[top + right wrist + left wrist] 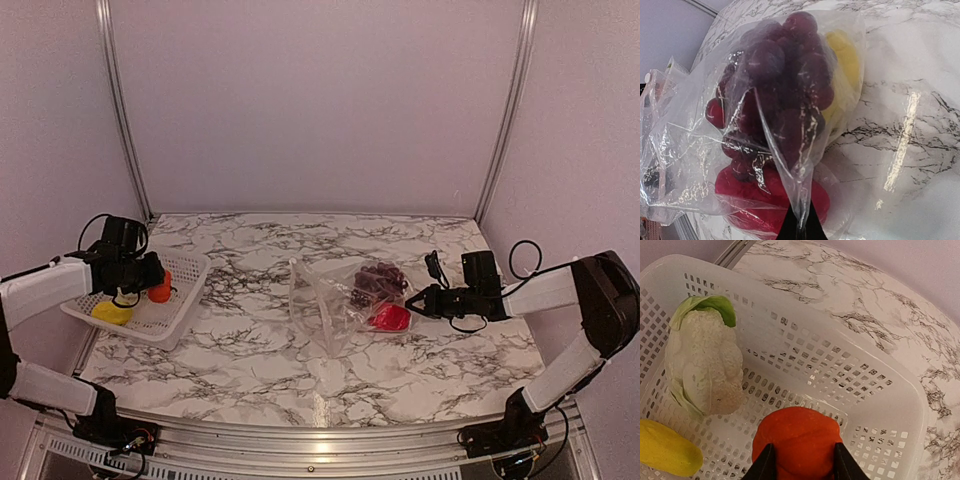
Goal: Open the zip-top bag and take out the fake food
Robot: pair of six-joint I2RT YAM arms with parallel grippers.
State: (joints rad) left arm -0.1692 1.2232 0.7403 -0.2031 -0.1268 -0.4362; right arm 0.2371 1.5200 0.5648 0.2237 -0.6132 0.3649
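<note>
The clear zip-top bag [340, 295] lies mid-table, holding the dark purple grape bunch [380, 280], a red piece [391, 318] and a yellow piece [845, 60]. My right gripper [418, 302] is shut on a fold of the bag at its right end; the pinch shows in the right wrist view [801, 225]. My left gripper [155, 280] is over the white mesh basket [185, 300], shut on the orange piece [797, 440]. The white cauliflower [705, 365] and a yellow piece [667, 447] lie in the basket.
The basket sits at the table's left edge. Metal frame posts [120, 110] stand at the back corners, with walls close on both sides. A metal rail [320, 440] runs along the near edge.
</note>
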